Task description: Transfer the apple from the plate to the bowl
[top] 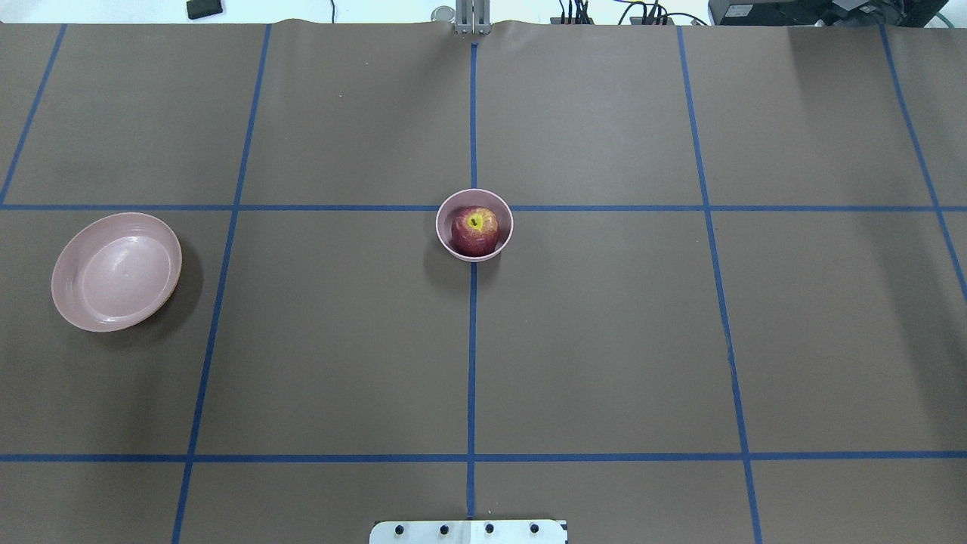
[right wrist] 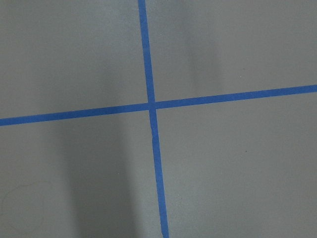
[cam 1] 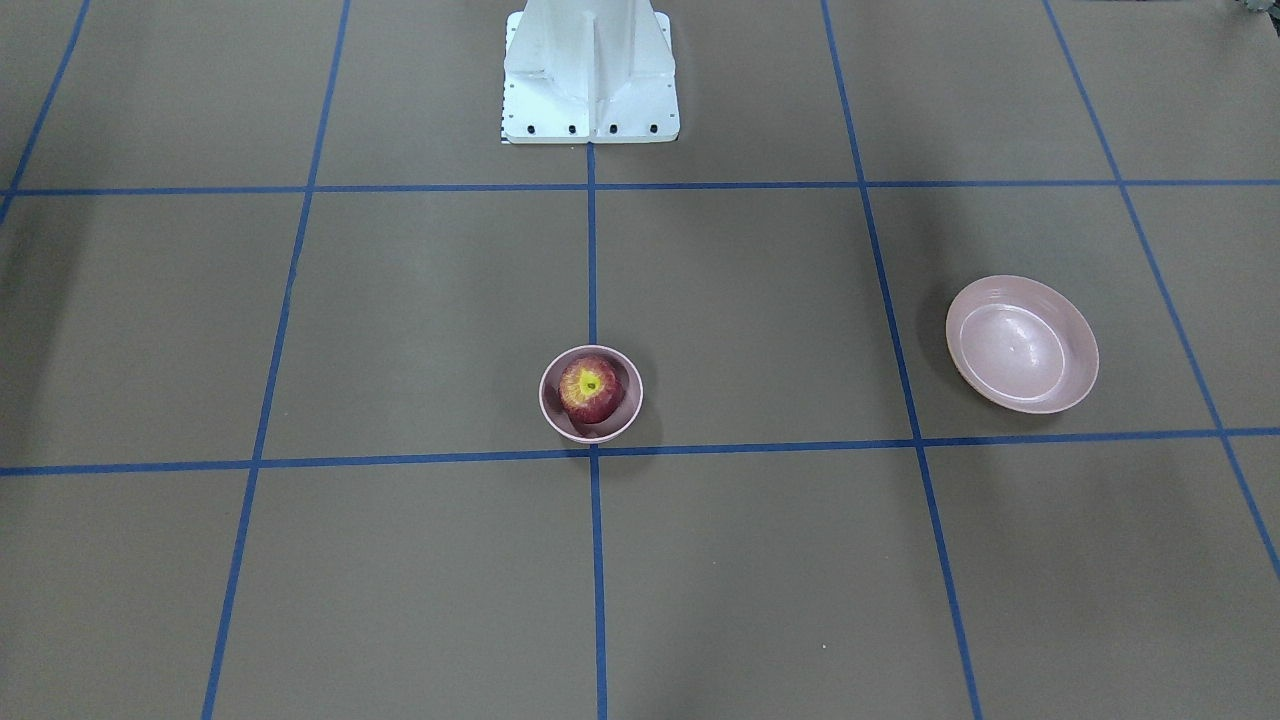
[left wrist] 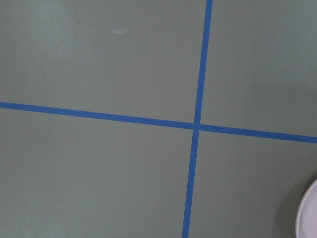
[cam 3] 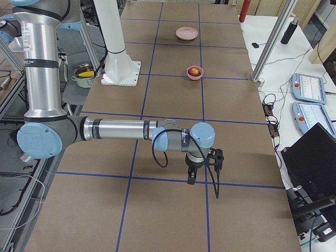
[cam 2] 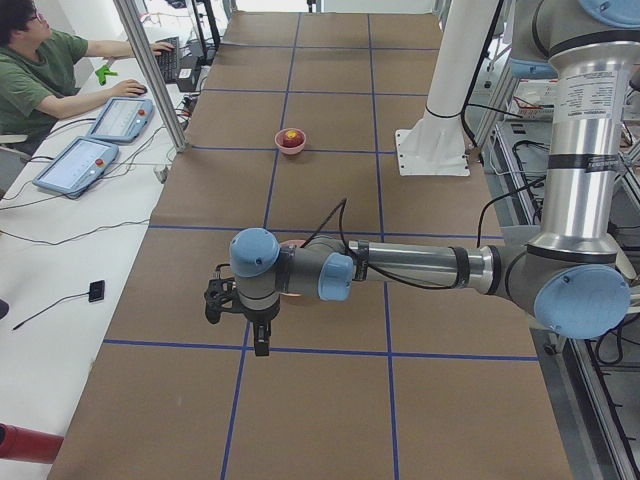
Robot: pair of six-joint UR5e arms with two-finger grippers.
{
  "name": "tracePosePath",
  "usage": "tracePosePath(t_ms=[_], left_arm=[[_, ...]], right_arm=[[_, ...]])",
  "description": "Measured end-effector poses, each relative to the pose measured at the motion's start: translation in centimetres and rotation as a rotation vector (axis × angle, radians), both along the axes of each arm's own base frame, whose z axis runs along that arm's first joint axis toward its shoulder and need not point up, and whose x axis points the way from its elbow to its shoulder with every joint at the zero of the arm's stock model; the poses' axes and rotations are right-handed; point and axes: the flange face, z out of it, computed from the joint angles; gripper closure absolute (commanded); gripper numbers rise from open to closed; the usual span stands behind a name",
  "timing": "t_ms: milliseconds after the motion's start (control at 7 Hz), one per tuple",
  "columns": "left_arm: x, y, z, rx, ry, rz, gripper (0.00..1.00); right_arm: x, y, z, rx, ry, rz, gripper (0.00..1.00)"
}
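You have the apple (top: 475,229) sitting in the bowl (top: 474,258), stem hollow facing up. The bowl is at the middle of the worktop (top: 604,340), well away from every edge. The apple is dark red with a yellow-green patch around its hollow, and it nearly fills the small, deep, pale-pink bowl. The plate (top: 116,271), wide, shallow and pale pink, lies toward the worktop's left end, well apart from the bowl.

The worktop is covered in brown paper marked into squares by blue tape (top: 471,363). The bowl sits on the centre line, just beside a crossing. A white pedestal (cam 1: 590,70) stands at the robot-side edge.

Only the two side views show the arms. The left gripper (cam 2: 262,345) and right gripper (cam 3: 190,178) each point down over opposite ends of the worktop. From there you cannot tell how their jaws stand. The left side view also shows an operator (cam 2: 40,60) in a green shirt at a desk along the far edge.

Both wrist views show paper and a tape crossing. The left one adds a pale sliver (left wrist: 309,213) in its lower right corner, probably the plate's rim.
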Motion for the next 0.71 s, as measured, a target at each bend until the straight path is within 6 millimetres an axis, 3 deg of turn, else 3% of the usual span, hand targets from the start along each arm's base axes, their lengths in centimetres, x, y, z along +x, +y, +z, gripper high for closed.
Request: tracePosePath(t_ms=[714], left_arm=[[0.03,0.01,0.13,-0.002,-0.002,0.001,0.01]], right_arm=[[0.37,0.06,-0.08,0.003,0.0,0.007,0.0]])
